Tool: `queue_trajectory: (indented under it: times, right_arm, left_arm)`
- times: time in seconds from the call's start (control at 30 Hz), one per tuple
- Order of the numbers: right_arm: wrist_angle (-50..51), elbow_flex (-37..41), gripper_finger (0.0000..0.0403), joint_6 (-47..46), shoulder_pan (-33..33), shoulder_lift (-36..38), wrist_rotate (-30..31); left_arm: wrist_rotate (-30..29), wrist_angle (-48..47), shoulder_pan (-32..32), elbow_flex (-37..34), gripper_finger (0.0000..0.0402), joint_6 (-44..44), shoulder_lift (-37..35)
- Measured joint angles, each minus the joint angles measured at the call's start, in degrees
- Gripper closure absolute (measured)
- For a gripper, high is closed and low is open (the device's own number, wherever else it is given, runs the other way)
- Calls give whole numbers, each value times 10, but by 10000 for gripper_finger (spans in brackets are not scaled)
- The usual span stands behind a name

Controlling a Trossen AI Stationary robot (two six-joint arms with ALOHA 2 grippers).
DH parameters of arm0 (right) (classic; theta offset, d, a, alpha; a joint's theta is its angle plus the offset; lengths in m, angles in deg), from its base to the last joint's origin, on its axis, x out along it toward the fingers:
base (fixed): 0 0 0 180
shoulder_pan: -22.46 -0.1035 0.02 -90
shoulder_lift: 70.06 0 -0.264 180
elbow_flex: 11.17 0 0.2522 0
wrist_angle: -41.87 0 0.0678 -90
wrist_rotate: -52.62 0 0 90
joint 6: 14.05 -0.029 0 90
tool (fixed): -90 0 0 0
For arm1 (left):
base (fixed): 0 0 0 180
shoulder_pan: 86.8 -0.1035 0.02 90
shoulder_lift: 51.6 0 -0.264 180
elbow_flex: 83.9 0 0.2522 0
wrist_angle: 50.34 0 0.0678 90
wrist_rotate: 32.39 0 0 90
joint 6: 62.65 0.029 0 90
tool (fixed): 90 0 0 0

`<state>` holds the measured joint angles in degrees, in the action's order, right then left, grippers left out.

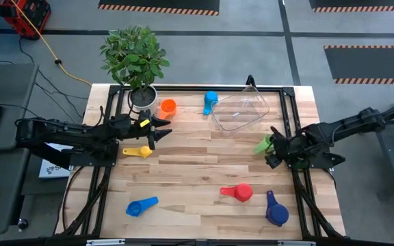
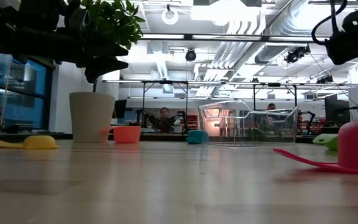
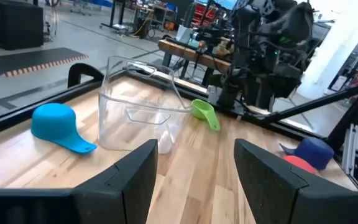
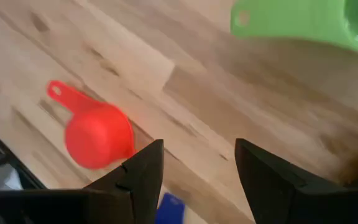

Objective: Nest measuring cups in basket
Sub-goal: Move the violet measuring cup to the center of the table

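Note:
The clear basket (image 1: 241, 109) stands at the table's far right and holds nothing. Cups lie scattered on the wood: orange (image 1: 167, 106), a light blue one (image 1: 211, 101) upside down beside the basket, yellow (image 1: 137, 151), blue (image 1: 141, 206), red (image 1: 237, 193), dark blue (image 1: 275, 212) and green (image 1: 263, 144). My left gripper (image 1: 160, 128) hovers open between the orange and yellow cups, facing the basket (image 3: 135, 112). My right gripper (image 1: 273, 152) is open just right of the green cup (image 4: 303, 22), above the table and touching nothing. The red cup (image 4: 98, 134) lies mouth down.
A white plant pot (image 1: 142, 96) with a leafy plant stands at the far left corner, close behind my left gripper. A black frame (image 1: 289, 102) runs along the table's edges. Bare wood (image 1: 204, 164) lies between the two arms. People are in the room beyond the table.

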<state>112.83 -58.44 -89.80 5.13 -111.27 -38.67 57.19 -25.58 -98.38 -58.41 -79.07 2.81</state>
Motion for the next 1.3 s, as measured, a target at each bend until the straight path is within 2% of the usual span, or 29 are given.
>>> queue_trajectory:
  times: [0.1, 0.47, 0.57, 0.73, 1.0, 1.3]
  right_arm:
    - [-19, 0, 212, -29, -33, -35, 2]
    - [-112, 0, 213, -129, -174, -212, -62]
    - [-156, 0, 213, -143, -198, -253, -63]
    - [-232, 0, 213, -158, -220, -301, -69]
    - [-218, 0, 213, -159, -232, -352, -94]
    - [-246, 0, 213, -152, -232, -361, -103]
  left_arm:
    - [0, 0, 0, 0, 200, 0, 0]
    - [0, -1, 0, 0, 200, 0, 0]
    - [0, -1, 0, 0, 200, 0, 0]
    - [0, 0, 0, 0, 200, 0, 0]
    - [0, 1, 0, 0, 200, 0, 0]
    - [0, 0, 0, 0, 200, 0, 0]
